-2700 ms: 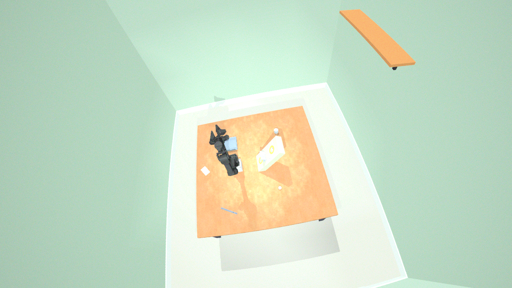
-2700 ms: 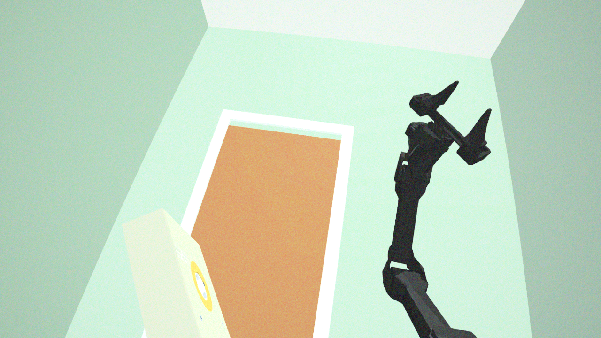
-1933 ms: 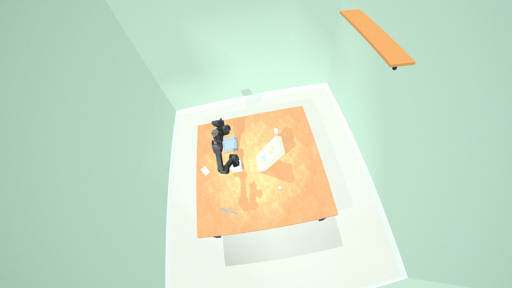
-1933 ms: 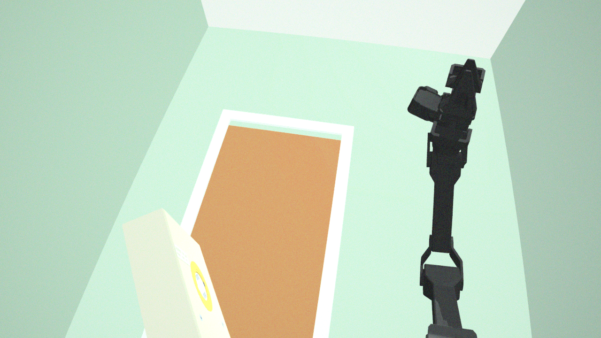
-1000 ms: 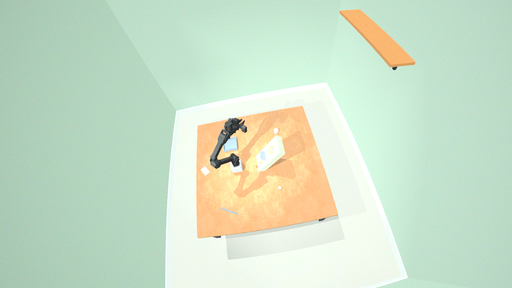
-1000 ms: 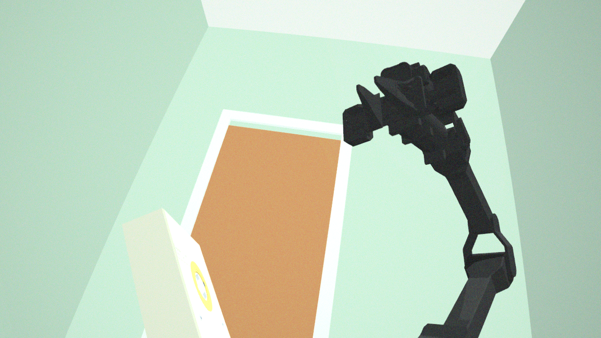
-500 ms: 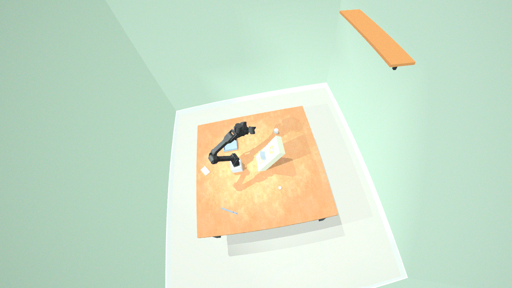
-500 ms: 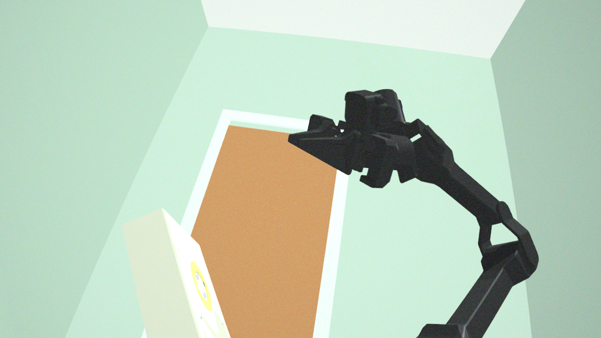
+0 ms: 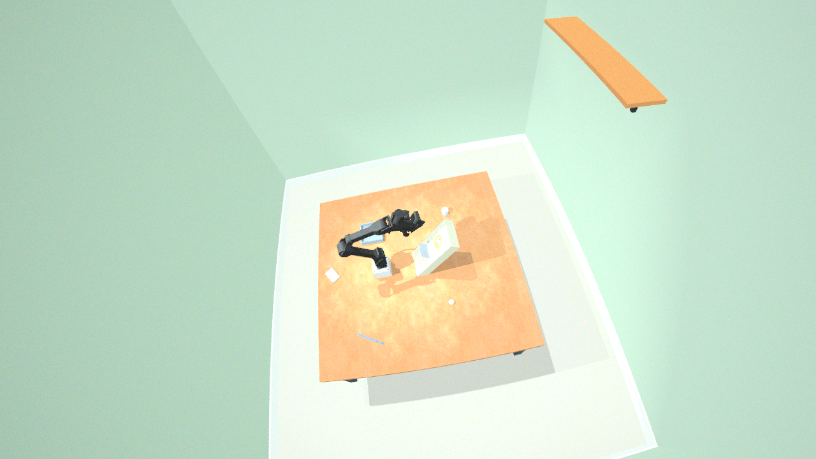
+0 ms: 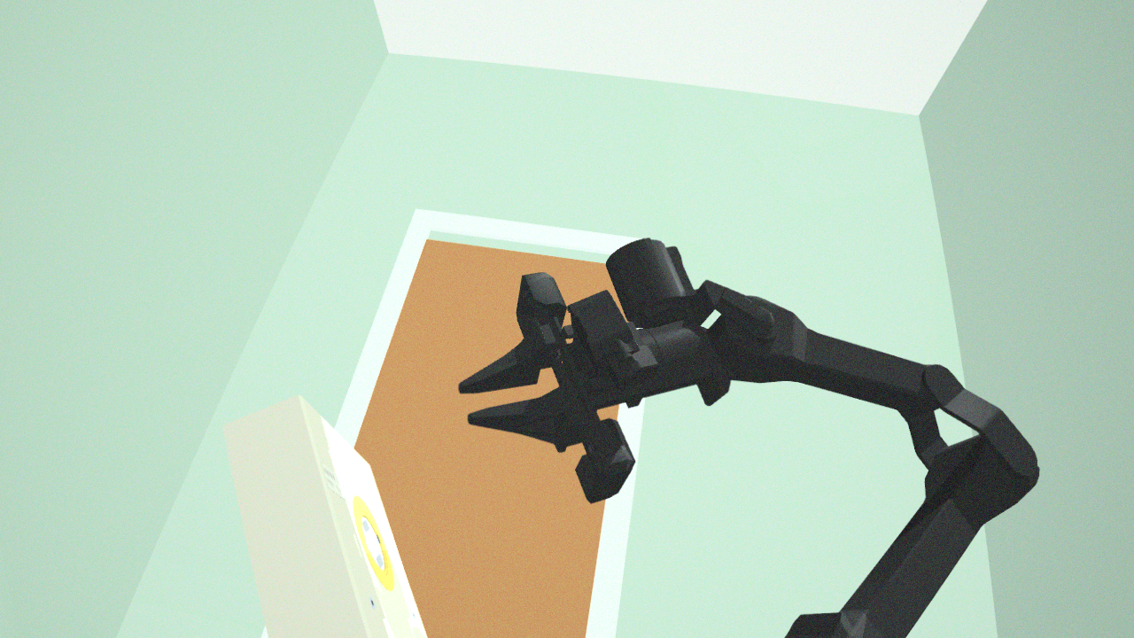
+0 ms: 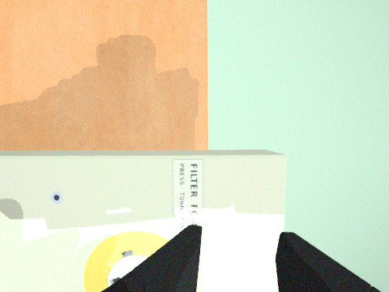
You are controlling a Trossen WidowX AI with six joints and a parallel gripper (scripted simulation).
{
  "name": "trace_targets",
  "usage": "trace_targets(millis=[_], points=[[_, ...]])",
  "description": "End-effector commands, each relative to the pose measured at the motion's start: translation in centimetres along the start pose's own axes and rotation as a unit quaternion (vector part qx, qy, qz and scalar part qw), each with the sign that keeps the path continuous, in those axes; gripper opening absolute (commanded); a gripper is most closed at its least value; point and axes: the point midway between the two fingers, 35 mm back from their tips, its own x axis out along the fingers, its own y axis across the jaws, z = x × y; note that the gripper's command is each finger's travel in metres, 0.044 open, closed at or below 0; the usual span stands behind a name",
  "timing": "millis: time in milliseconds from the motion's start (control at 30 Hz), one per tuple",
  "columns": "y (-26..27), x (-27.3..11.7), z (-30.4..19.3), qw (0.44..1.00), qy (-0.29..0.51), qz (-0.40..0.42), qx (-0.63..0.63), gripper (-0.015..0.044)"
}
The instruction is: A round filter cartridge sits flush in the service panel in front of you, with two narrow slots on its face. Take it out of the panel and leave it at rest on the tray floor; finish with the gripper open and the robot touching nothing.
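The service panel [image 9: 449, 254] [image 10: 269, 500] [image 11: 243, 182] is a pale slanted box in front of the arm. The filter cartridge [image 9: 438, 241] [image 10: 371, 540] [image 11: 125, 266] is a white round face inside a yellow ring on the panel. Dark slots show on it in the wrist view, and the left finger hides part of it. My gripper [image 10: 464, 403] [image 11: 239, 242] is partly open, with nothing between the fingers. It hangs in the air above and in front of the panel, touching nothing. The blue tray [image 9: 373, 243] lies on the table partly behind the arm.
A white cup [image 9: 445, 211] stands behind the panel on the table [image 9: 484, 319]. A small white round thing [image 9: 451, 301], a blue strip [image 9: 370, 338] and a white card [image 9: 331, 275] lie on the table. A shelf [image 9: 604, 60] is high on the wall.
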Motion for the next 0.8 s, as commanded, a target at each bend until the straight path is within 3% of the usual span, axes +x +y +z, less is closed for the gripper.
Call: trace_targets(millis=[0, 767], points=[[3.5, 2.4, -6.3, 0.979, 0.082, 0.051, -0.18, 0.0117], [4.4, 3.2, -7.8, 0.969, 0.096, 0.066, -0.217, 0.0117]])
